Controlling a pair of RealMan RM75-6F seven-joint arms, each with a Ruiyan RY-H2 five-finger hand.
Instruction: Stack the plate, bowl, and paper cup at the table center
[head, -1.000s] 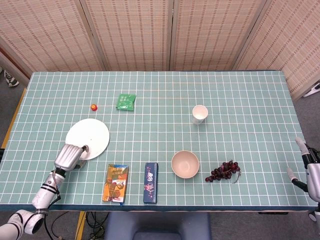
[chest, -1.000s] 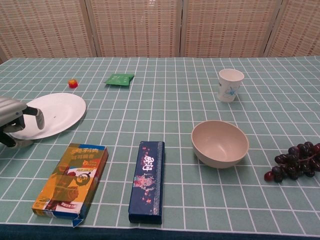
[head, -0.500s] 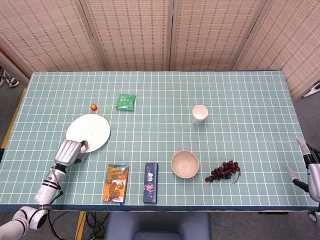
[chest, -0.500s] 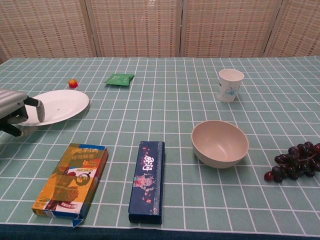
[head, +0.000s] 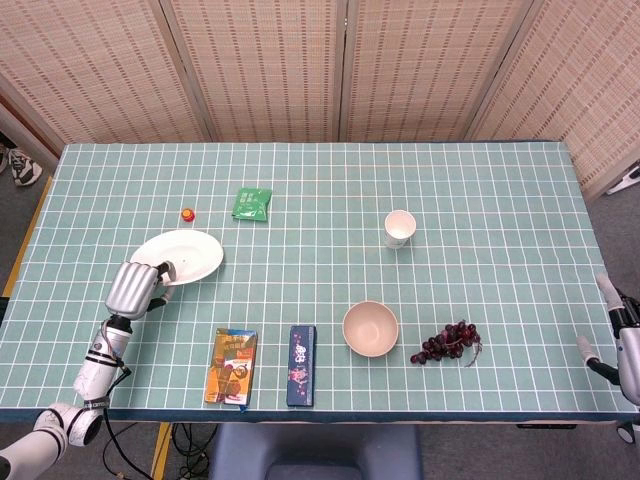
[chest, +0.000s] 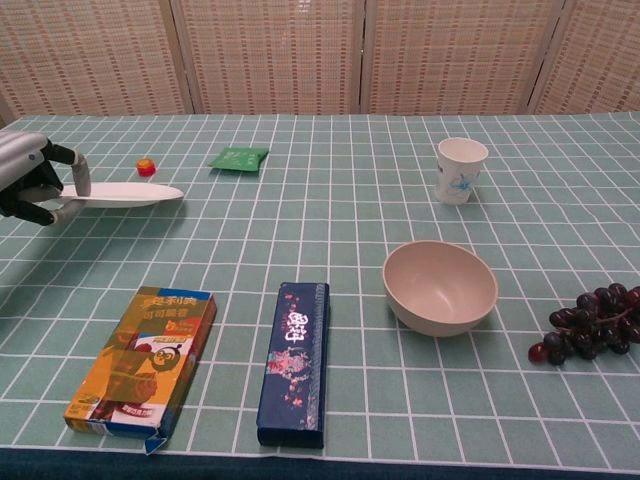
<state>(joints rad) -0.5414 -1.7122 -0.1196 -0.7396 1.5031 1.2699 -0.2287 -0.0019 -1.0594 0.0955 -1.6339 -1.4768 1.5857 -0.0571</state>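
My left hand (head: 134, 287) (chest: 30, 178) pinches the near rim of the white plate (head: 186, 256) (chest: 125, 193) and holds it lifted above the table at the left, clearly tilted, its near side higher. The beige bowl (head: 370, 328) (chest: 440, 286) sits upright near the front, right of centre. The white paper cup (head: 400, 228) (chest: 461, 170) stands upright further back on the right. My right hand (head: 622, 337) shows only at the far right edge of the head view, off the table, fingers apart and holding nothing.
An orange snack box (head: 231, 366) (chest: 143, 358) and a dark blue box (head: 302, 364) (chest: 293, 360) lie at the front. Purple grapes (head: 447, 342) (chest: 590, 321) lie right of the bowl. A green packet (head: 252, 203) (chest: 238, 158) and a small red object (head: 187, 213) (chest: 146, 167) sit at the back left.
My left hand has raised the plate off the table and tilted it. The right hand has not moved.
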